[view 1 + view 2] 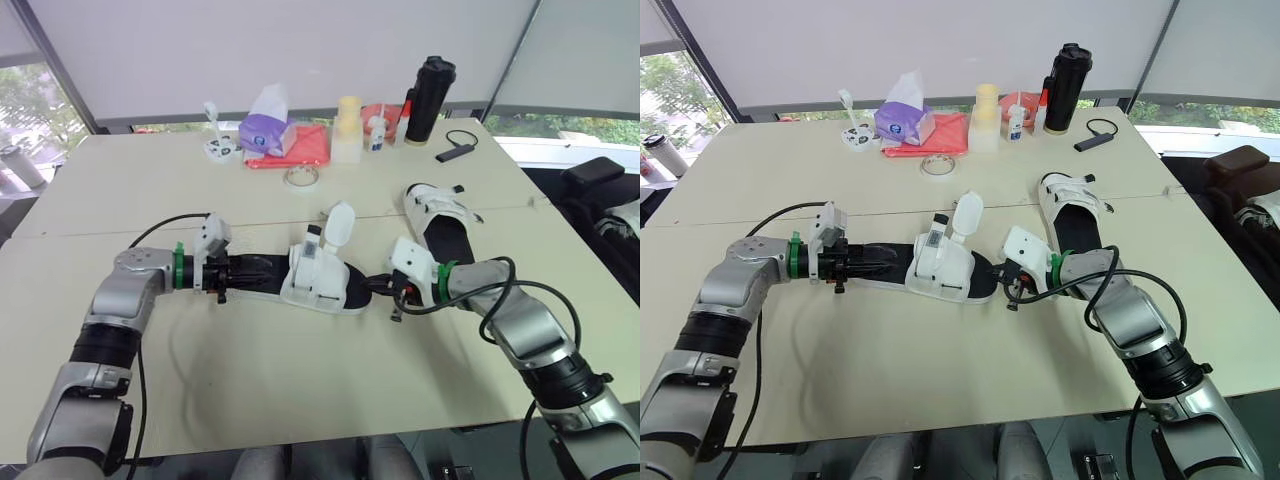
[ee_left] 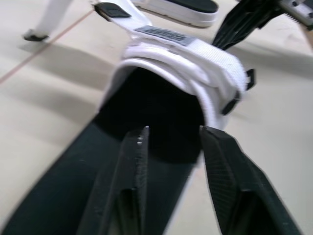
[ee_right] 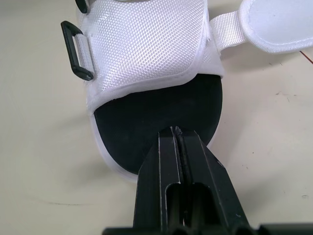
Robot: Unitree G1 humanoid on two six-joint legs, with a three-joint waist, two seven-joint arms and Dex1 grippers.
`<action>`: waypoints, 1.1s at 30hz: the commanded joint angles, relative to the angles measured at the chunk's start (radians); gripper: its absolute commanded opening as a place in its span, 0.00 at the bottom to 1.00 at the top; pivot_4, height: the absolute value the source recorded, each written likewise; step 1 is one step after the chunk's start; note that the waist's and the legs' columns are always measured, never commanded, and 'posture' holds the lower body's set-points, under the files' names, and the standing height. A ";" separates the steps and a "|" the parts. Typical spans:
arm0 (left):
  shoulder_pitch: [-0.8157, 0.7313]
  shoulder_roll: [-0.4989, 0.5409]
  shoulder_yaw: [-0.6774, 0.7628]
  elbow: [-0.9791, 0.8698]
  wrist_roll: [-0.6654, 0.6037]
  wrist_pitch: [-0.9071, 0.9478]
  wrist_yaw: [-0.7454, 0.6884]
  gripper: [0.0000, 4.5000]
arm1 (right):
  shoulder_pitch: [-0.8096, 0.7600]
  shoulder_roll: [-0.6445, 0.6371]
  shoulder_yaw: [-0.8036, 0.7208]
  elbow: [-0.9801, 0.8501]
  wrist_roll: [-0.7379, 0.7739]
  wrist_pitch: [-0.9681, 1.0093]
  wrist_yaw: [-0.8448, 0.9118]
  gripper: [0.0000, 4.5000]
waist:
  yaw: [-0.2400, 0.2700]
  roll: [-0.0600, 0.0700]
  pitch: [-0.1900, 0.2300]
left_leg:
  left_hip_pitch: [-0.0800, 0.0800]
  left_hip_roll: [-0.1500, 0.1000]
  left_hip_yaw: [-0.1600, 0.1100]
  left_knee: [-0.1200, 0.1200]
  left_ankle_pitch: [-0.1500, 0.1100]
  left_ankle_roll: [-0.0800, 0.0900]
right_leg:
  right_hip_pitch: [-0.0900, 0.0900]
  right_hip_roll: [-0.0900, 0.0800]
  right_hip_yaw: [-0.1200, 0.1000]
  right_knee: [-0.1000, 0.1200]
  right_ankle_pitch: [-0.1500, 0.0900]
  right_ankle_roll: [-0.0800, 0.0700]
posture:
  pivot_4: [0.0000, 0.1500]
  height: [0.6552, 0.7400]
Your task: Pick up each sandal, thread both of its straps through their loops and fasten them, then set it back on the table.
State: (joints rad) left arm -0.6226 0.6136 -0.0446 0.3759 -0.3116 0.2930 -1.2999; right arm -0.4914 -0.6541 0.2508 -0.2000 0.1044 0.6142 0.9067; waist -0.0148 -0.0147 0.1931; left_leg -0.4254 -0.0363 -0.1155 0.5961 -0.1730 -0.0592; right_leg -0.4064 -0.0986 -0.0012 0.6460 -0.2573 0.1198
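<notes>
Your left claw (image 2: 171,134) had its fingers spread apart over the heel end of the near sandal (image 1: 315,280), gripping nothing. Your right claw (image 3: 175,130) had its fingers pressed together, empty, tips over the toe of the black footbed. That sandal lay flat on the counter (image 1: 300,390) between both claws, one strap (image 1: 340,222) sticking up loose. The other sandal (image 1: 440,215) lay farther back, near the right claw.
</notes>
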 commanded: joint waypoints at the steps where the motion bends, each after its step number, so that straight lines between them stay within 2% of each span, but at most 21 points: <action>1: -0.032 -0.011 -0.007 0.031 0.034 -0.095 0.006 0.37 | -0.001 0.008 -0.008 -0.034 0.009 0.001 -0.007 0.00 | 0.000 0.000 0.000 | 0.000 0.000 0.000 0.000 0.000 0.000 | 0.000 0.000 0.000 0.000 0.000 0.000 | 1.00 1.00; 12: -0.087 -0.079 -0.078 0.164 0.113 -0.259 -0.028 0.37 | 0.012 0.011 0.001 -0.044 0.004 0.017 -0.020 0.00 | 0.001 0.000 0.000 | 0.000 0.000 0.000 0.000 0.000 0.000 | 0.000 0.000 0.000 0.000 0.000 0.000 | 1.00 1.00; 13: -0.090 -0.086 -0.078 0.171 0.113 -0.265 -0.032 0.24 | 0.014 0.013 0.004 -0.047 0.004 0.017 -0.023 0.00 | 0.001 0.000 0.000 | 0.000 0.000 0.000 0.000 0.000 0.000 | 0.000 0.000 0.000 0.000 0.000 0.000 | 1.00 1.00; 14: -0.094 -0.095 -0.080 0.176 0.112 -0.268 -0.032 0.18 | 0.015 0.016 0.005 -0.047 0.004 0.017 -0.026 0.00 | 0.000 0.000 0.000 | 0.000 0.000 0.000 0.000 0.000 0.000 | 0.000 0.000 0.000 0.000 0.000 0.000 | 1.00 1.00; 15: -0.098 -0.102 -0.084 0.180 0.114 -0.274 -0.031 0.07 | 0.015 0.019 0.007 -0.048 0.004 0.017 -0.030 0.00 | 0.000 0.000 0.000 | 0.000 0.000 0.000 0.000 0.000 0.000 | 0.000 0.000 0.000 0.000 0.000 0.000 | 1.00 1.00; 16: -0.100 -0.107 -0.088 0.178 0.116 -0.278 -0.031 0.01 | 0.014 0.023 0.008 -0.048 0.005 0.017 -0.034 0.00 | -0.001 0.000 0.000 | 0.000 0.000 0.000 0.000 0.000 0.000 | 0.000 0.000 0.000 0.000 0.000 0.000 | 1.00 1.00; 33: -0.025 -0.083 -0.098 -0.005 0.066 -0.115 -0.119 0.01 | -0.007 0.073 0.030 -0.014 -0.009 0.004 -0.075 0.00 | -0.003 0.000 0.000 | 0.000 0.000 0.000 0.000 0.000 0.000 | 0.000 0.000 0.000 0.000 0.000 0.001 | 1.00 1.00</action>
State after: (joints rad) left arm -0.6568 0.5180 -0.1521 0.4276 -0.2142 0.1572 -1.4034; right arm -0.4762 -0.5895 0.2795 -0.2017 0.0993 0.6334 0.8379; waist -0.0178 -0.0148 0.1932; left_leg -0.4256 -0.0364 -0.1155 0.5962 -0.1730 -0.0591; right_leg -0.4064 -0.0984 -0.0013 0.6462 -0.2571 0.1203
